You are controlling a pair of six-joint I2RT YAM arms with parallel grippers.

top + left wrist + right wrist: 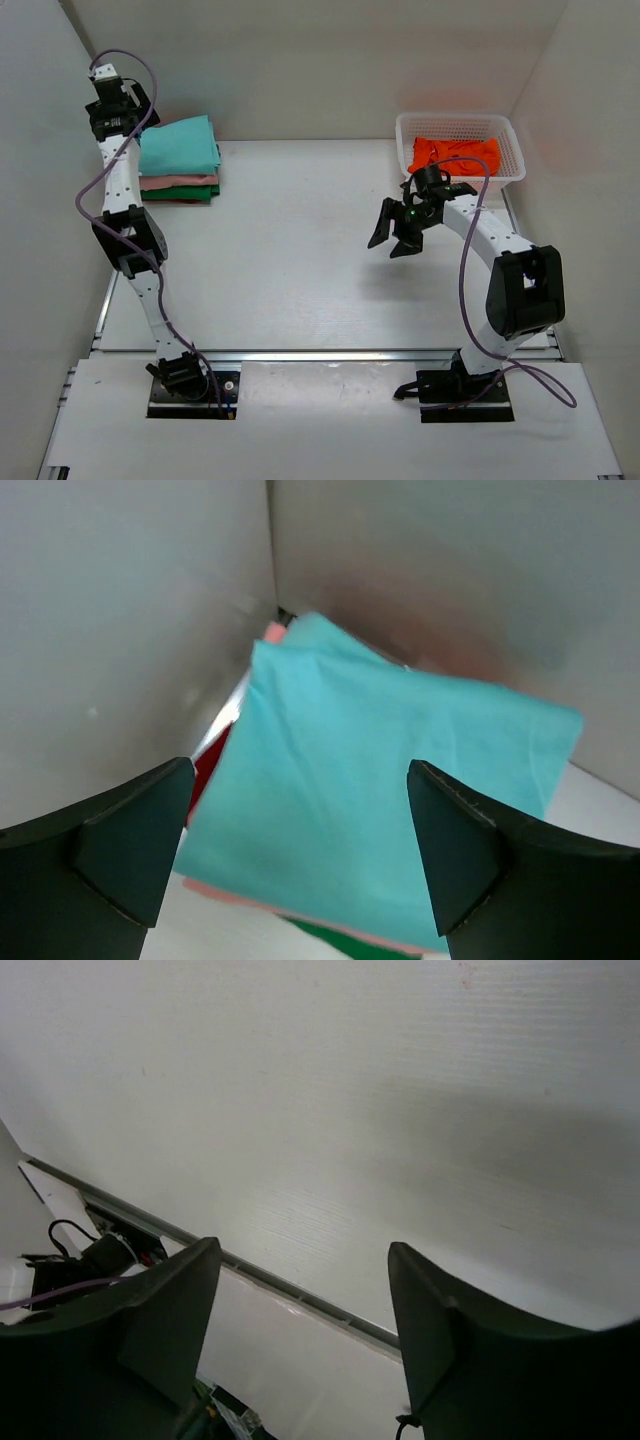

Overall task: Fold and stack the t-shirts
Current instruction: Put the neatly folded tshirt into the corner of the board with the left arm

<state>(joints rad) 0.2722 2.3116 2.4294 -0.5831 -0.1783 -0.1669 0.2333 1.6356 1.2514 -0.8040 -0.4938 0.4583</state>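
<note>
A stack of folded t-shirts (180, 160) lies at the far left of the table, a teal shirt (380, 780) on top, then pink (180, 182), then green (185, 194); a red edge (208, 765) shows in the left wrist view. My left gripper (125, 115) is open and empty, raised just left of the stack. An orange t-shirt (455, 153) lies crumpled in the white basket (512, 150) at the far right. My right gripper (398, 232) is open and empty, held above the bare table in front of the basket; the right wrist view shows its fingers (440, 1340) over the table.
White walls enclose the table on the left, back and right. A metal rail (330, 354) runs along the near edge in front of both arm bases. The right arm's cable (465, 260) loops beside its forearm.
</note>
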